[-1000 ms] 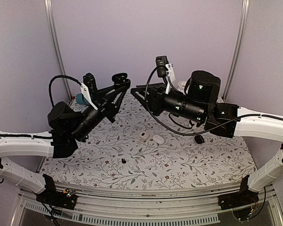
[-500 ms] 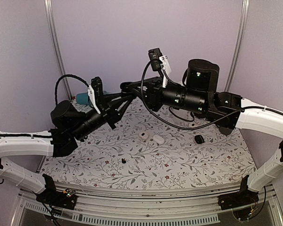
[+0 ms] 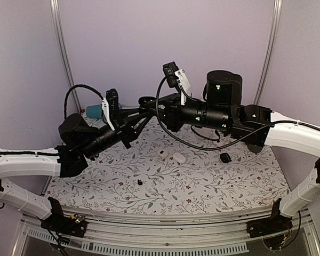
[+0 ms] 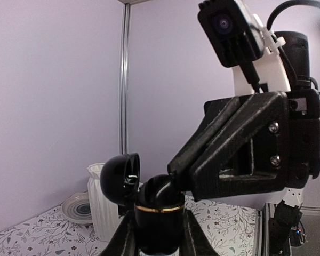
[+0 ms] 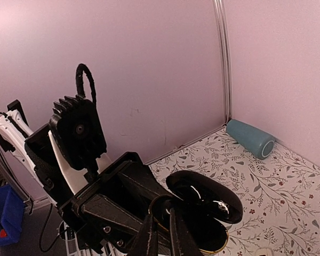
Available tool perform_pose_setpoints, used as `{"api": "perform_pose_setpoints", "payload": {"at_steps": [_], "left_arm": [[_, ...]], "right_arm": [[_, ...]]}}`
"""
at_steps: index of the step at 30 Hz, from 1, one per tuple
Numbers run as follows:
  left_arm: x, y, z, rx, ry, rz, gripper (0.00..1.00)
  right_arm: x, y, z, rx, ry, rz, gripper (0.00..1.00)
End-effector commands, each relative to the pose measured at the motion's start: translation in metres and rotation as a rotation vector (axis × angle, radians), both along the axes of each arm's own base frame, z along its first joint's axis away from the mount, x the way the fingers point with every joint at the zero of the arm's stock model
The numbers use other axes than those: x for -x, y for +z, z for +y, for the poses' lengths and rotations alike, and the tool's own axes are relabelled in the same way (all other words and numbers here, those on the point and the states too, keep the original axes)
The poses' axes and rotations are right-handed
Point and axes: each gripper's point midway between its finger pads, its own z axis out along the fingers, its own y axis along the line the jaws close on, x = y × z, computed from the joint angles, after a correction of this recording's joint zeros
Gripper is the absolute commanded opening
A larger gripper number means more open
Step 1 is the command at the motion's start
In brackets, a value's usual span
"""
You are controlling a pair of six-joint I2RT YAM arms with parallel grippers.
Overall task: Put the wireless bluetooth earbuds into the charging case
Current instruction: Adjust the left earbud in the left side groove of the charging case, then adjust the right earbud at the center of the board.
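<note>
The left pincer (image 4: 159,234) is clamped on the lower body of the charging case (image 4: 156,220) and holds it upright in the air, well above the table (image 3: 218,186). The case's lid (image 4: 121,176) is swung open and tips away to one side, and a thin gold ring runs round the rim.

The right pincer (image 5: 162,210) meets the case from the opposite side. Its two fingers are pressed together, with their tips at the mouth of the case. The tips hide whether anything tiny is pinched between them. The case's hollow is also hidden in every view, dark against dark.

Far below the two pincers, toward the arm bases, one tiny black earbud (image 3: 140,182) lies alone on the table. Almost straight beneath the pincers sit two white pebble-shaped items (image 3: 161,153), close together. A black oval lump (image 3: 224,158) lies off to the right pincer's side.

Beyond the left pincer, a teal cup (image 5: 249,137) lies on its side by the wall. A white vase (image 4: 101,213) and a small dish (image 4: 77,209) stand behind the raised case, partly cut off by it.
</note>
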Motion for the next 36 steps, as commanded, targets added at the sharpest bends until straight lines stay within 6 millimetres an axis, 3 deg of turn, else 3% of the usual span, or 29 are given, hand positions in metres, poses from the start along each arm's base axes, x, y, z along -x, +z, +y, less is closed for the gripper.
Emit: {"api": "perform_pose_setpoints", "payload": {"at_steps": [1,13,20,26,30,36], "left_arm": [[-0.002,0.012,0.002,0.023,-0.014,-0.016,0.00],[-0.001,0.002,0.027,0.035,-0.119,-0.012,0.00],[0.009,-0.005,0.049,0.054,-0.208,-0.034,0.00],[0.009,-0.002,0.070,0.081,-0.172,-0.040,0.00],[0.003,0.001,0.086,0.106,-0.099,-0.036,0.00],[-0.009,-0.002,0.108,0.135,0.007,-0.001,0.00]], "right_arm": [[-0.003,0.010,-0.006,-0.010,-0.017,-0.017,0.10],[-0.012,0.020,-0.034,-0.045,-0.062,-0.005,0.24],[-0.028,-0.009,-0.047,-0.004,-0.123,0.037,0.30],[-0.042,-0.056,-0.051,0.062,-0.159,0.106,0.34],[-0.048,-0.117,-0.035,0.200,-0.136,0.181,0.35],[-0.040,-0.200,-0.004,0.367,-0.044,0.290,0.36]]}}
